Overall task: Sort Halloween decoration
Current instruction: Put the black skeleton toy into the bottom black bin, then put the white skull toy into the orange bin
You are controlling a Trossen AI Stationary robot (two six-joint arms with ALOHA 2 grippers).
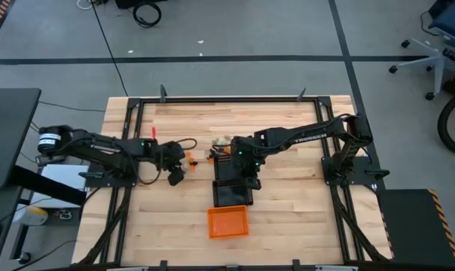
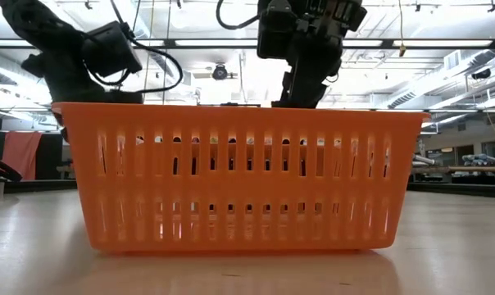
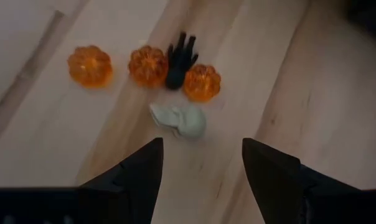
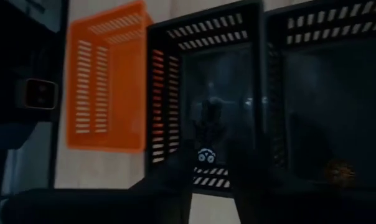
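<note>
Beside the far black mesh basket in the row that ends at the orange slotted plastic basket, sorting looks only partly done: three translucent orange pumpkin trinkets, a black hand trinket and a cream-white skull trinket lie loose on the wooden table. The left gripper hovers spread above them, empty. Over the middle mesh basket the right gripper hangs, a small dark trinket between its fingers; whether it is gripped cannot be told.

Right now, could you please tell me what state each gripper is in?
Left gripper: open, empty, above the white trinket.
Right gripper: over a black basket; cannot tell whether open or shut.
</note>
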